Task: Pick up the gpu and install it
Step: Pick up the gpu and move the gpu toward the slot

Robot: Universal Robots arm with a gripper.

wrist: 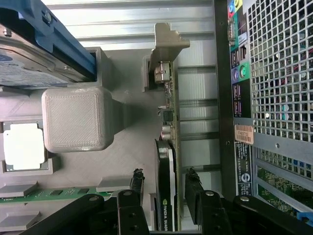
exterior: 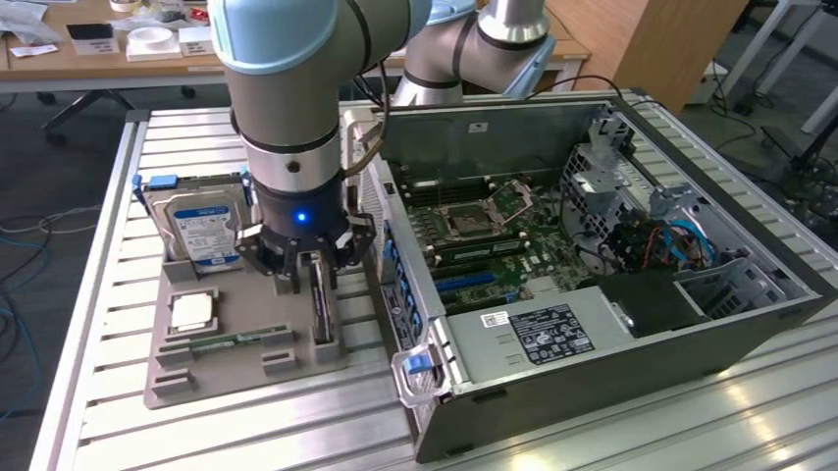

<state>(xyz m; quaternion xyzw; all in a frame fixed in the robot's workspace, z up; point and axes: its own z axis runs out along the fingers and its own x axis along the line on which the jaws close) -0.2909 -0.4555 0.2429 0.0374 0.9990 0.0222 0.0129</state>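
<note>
The gpu [wrist: 167,147] stands on edge in a slot of the grey holder tray [exterior: 249,363]. Its black cooler faces one side, the green board edge the other, and its silver end bracket [wrist: 169,40] sits at the far end. In the exterior view the gpu [exterior: 322,312] shows as a dark upright card just under the wrist. My gripper [wrist: 165,183] is lowered over it, one black finger [wrist: 137,180] on each side of the card. A small gap shows between each finger and the card, so the gripper [exterior: 316,280] is open around it.
On the same tray stand a blue-labelled hard drive [exterior: 203,234], a CPU [exterior: 192,312] and a RAM stick [exterior: 242,340]. The open PC case [exterior: 733,324], motherboard [exterior: 504,245] exposed, lies close beside the tray on the exterior view's right. Its perforated rear panel [wrist: 279,73] is near the gpu.
</note>
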